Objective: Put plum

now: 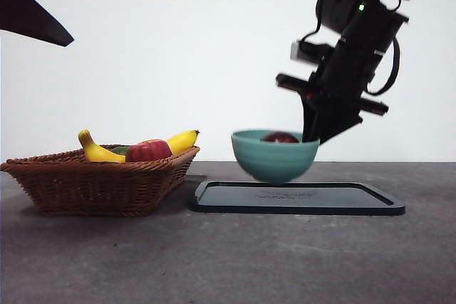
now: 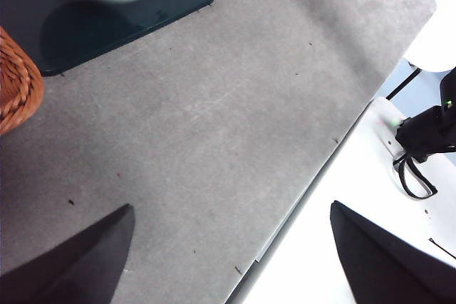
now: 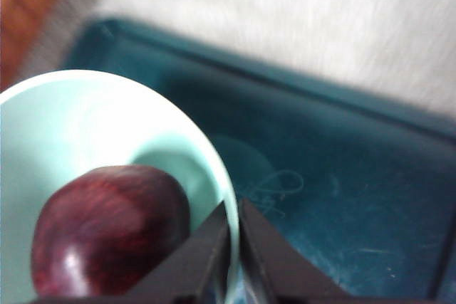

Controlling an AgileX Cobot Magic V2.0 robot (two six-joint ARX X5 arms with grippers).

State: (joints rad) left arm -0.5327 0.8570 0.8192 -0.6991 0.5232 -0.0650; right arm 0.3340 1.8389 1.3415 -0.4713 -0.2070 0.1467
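Right end effector (image 3: 234, 247) pinches the bowl (image 3: 214, 169) rim, tilted (plum (image 3: 107, 233) inside); left spread wide.

a lab: bare white wall (image 1: 214, 55), grey test table (image 1: 228, 261).

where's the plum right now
The plum lies inside the green bowl, which the right gripper pinches by its rim just above the dark tray, right of the wicker basket.
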